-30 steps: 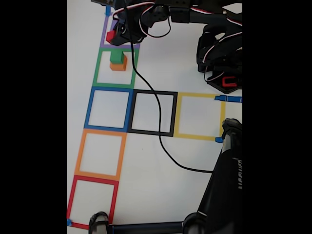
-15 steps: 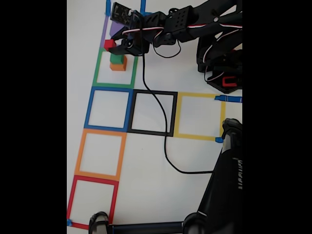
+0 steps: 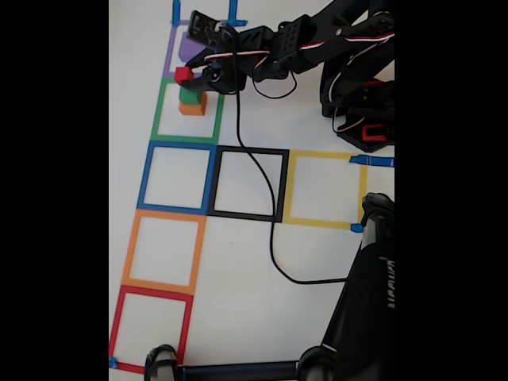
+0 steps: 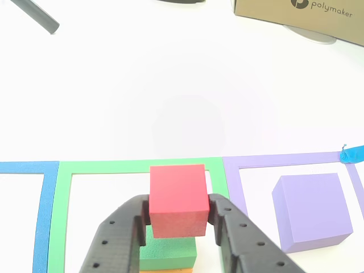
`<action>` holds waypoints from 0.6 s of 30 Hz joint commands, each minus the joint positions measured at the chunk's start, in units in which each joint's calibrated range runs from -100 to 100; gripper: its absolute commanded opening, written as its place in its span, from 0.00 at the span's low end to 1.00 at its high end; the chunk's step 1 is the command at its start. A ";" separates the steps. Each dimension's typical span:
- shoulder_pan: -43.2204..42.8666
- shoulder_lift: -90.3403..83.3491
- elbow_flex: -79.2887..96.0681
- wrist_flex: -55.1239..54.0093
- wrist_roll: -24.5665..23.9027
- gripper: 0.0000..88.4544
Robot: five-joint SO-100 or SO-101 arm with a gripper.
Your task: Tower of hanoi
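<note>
In the fixed view my gripper (image 3: 189,77) is shut on the small red cube (image 3: 183,75). It holds the cube just over the green cube (image 3: 190,94), which sits on the orange cube (image 3: 192,106) inside the green tape square. In the other view the black fingers (image 4: 122,233) clamp the red cube (image 4: 177,199) by its sides. There the red cube hovers over the green cube (image 4: 168,254), with a sliver of the orange cube (image 4: 168,271) beneath; I cannot tell whether red and green touch. The purple cube (image 4: 313,211) stands alone in the purple tape square to the right, and shows as the purple cube (image 3: 190,49) in the fixed view.
Blue (image 3: 177,177), black (image 3: 249,184), yellow (image 3: 325,189), orange (image 3: 163,251) and red (image 3: 151,327) tape squares lie on the white table. A black cable (image 3: 255,178) trails across them. The arm's base (image 3: 361,103) is at the right, a black stand (image 3: 369,270) below. A cardboard box (image 4: 298,14) stands at the back.
The gripper has carried the red cube from beside the purple square down the picture to a spot over the green-on-orange stack. The cubes on the table have not moved.
</note>
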 commanded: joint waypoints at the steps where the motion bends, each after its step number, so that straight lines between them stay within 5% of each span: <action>1: -0.60 2.01 -0.48 -3.98 0.36 0.03; 18: -1.08 4.43 1.34 -7.47 0.36 0.03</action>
